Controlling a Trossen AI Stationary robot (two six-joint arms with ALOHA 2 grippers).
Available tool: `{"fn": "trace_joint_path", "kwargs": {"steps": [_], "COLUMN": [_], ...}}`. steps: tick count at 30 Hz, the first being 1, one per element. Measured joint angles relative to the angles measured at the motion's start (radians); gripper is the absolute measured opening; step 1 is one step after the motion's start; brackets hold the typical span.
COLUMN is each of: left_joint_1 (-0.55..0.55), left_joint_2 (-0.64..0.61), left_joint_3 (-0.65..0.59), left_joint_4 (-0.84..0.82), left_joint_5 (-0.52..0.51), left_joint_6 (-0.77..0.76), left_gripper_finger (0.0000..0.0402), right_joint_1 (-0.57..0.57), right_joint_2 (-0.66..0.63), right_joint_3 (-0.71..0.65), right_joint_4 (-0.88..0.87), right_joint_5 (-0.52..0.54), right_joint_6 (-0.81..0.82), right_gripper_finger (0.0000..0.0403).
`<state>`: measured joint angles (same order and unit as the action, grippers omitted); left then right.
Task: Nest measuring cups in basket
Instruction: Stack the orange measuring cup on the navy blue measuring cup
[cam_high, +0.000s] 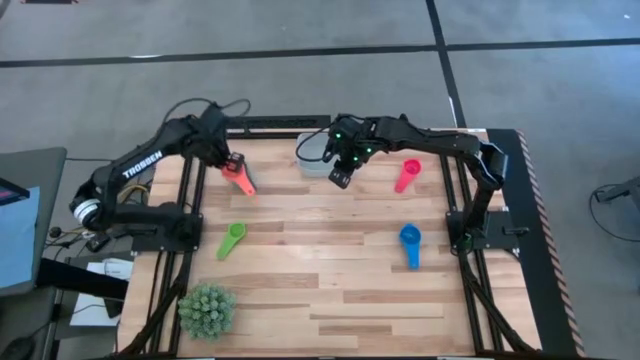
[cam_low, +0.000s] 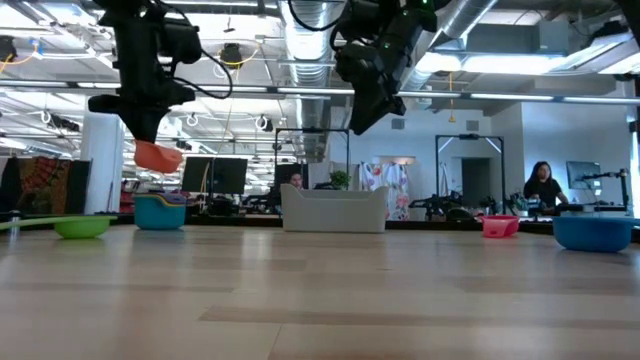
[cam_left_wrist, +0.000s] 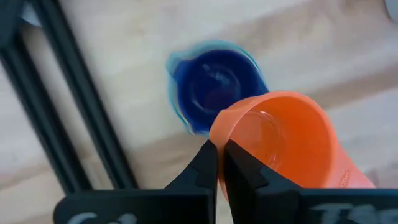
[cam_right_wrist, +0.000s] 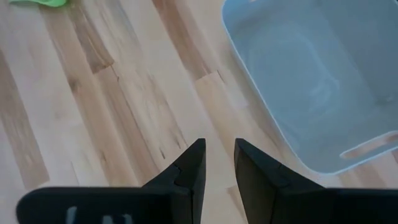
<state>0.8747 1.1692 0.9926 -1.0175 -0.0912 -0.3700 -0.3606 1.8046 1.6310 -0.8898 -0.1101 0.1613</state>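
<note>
My left gripper (cam_high: 235, 166) is shut on the coral-red cup (cam_left_wrist: 286, 137), lifted above a teal cup (cam_left_wrist: 214, 84) that has a darker cup inside it and stands at the table's far left (cam_low: 160, 212). My right gripper (cam_right_wrist: 217, 162) hangs narrowly open and empty above the table, just in front of the grey-white basket (cam_right_wrist: 311, 81), which stands on its base at the far middle (cam_high: 315, 155). The pink cup (cam_high: 407, 175), blue cup (cam_high: 411, 243) and green cup (cam_high: 231, 240) lie on the table. No yellow cup shows. My left gripper pinches the coral-red cup's wall at its rim (cam_left_wrist: 219, 132), one finger outside and one inside the bowl. The fingers come from above, pointing down. The cup hangs clear of the table, tilted (cam_low: 158, 155), over the teal cup.
A spiky green ball plant (cam_high: 207, 308) stands at the near left corner. Black frame rails (cam_left_wrist: 74, 124) run along the table's left side beside the teal cup. People and desks show in the room beyond the table.
</note>
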Motion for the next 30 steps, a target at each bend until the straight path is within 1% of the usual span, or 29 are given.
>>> {"fn": "trace_joint_path", "kwargs": {"steps": [3, 6, 11, 14, 17, 22, 27, 30], "left_joint_1": [0.06, 0.094, 0.105, 0.104, 0.105, 0.105, 0.104, 0.104], "left_joint_2": [0.016, 0.057, 0.154, 0.209, 0.247, 0.263, 0.222, 0.175], "left_joint_3": [0.001, 0.001, 0.001, 0.0, 0.0, 0.0, 0.032, 0.046], "left_joint_4": [0.036, 0.069, 0.097, 0.094, 0.093, 0.097, 0.058, 0.028], "left_joint_5": [0.002, 0.001, 0.008, 0.001, 0.001, 0.0, -0.001, -0.001], "left_joint_6": [0.057, 0.082, 0.141, 0.139, 0.125, 0.089, 0.073, 0.074], "left_gripper_finger": [0.0, 0.0, 0.0, 0.0005, 0.0023, 0.0071, 0.0119, 0.0137], "right_joint_1": [0.001, 0.001, 0.0, 0.0, 0.0, 0.0, -0.019, -0.039], "right_joint_2": [0.0, 0.0, 0.0, 0.0, 0.0, 0.0, 0.0, 0.0], "right_joint_3": [0.0, 0.0, 0.0, 0.0, 0.0, 0.0, 0.0, 0.0], "right_joint_4": [0.001, 0.01, 0.011, 0.011, 0.011, 0.014, 0.015, 0.0], "right_joint_5": [0.0, 0.0, 0.002, 0.004, 0.005, 0.005, 0.005, 0.006], "right_joint_6": [0.019, 0.025, 0.056, 0.074, 0.078, 0.077, 0.074, 0.07], "right_gripper_finger": [0.0107, 0.0107, 0.0107, 0.0107, 0.0109, 0.0109, 0.011, 0.0113]}}
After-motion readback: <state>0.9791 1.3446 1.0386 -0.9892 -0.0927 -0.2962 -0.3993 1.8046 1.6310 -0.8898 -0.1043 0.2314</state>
